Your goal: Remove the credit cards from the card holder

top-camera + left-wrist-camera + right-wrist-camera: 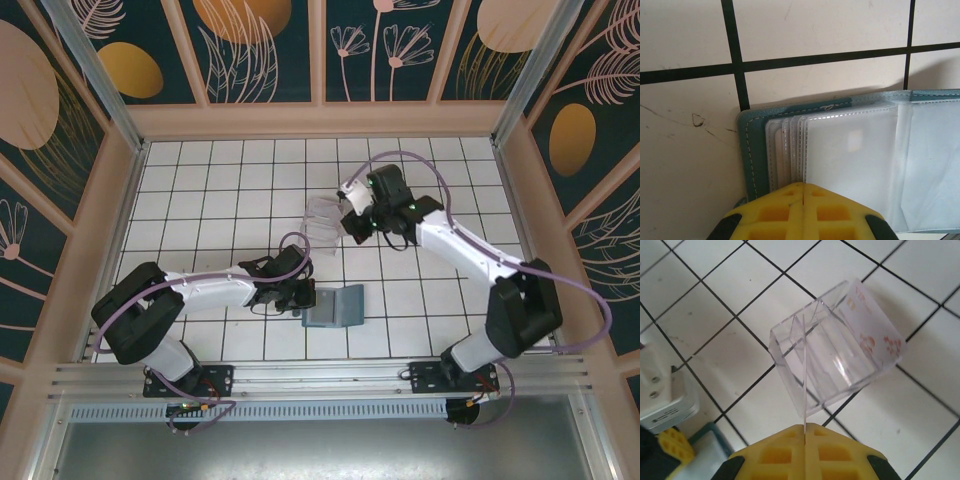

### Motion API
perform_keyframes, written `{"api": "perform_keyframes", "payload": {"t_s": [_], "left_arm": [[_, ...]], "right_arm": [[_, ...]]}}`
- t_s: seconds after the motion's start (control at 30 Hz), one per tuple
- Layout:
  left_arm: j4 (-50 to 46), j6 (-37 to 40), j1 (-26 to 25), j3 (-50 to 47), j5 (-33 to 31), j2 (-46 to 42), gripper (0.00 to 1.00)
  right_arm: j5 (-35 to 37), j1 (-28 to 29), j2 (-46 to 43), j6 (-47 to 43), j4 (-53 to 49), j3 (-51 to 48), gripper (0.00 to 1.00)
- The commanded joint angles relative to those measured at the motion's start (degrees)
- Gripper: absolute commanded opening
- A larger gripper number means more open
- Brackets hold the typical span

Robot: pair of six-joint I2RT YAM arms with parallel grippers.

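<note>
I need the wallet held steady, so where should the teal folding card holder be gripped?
Probably by the stitched cover border of the teal folding card holder, coming in from that outer edge. The border juts past the clear plastic sleeves, so a pinch there leaves the pockets free.

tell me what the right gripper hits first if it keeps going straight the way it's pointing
What the right gripper would first meet is hard to judge, and so is whether there is any gap between it and the clear plastic tray.
</note>
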Motion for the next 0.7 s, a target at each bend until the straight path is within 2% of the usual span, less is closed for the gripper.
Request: {"api": "perform_keyframes", "payload": {"t_s": [0.0, 0.27, 0.67], "left_arm": [[-4.1, 1.1, 0.0, -1.6, -0.6, 0.7, 0.05], [-5.4, 1.1, 0.0, -1.2, -1.1, 1.0, 0.05], [-6.5, 0.6, 0.0, -0.1, -1.7, 1.7, 0.05]], "right_arm": [[0.0, -0.1, 5.2, -12.9, -6.6, 6.8, 0.00], [3.2, -0.2, 17.9, -20.0, -13.6, 21.7, 0.00], [8.7, -0.2, 29.2, -25.8, -21.8, 36.8, 0.00]]}}
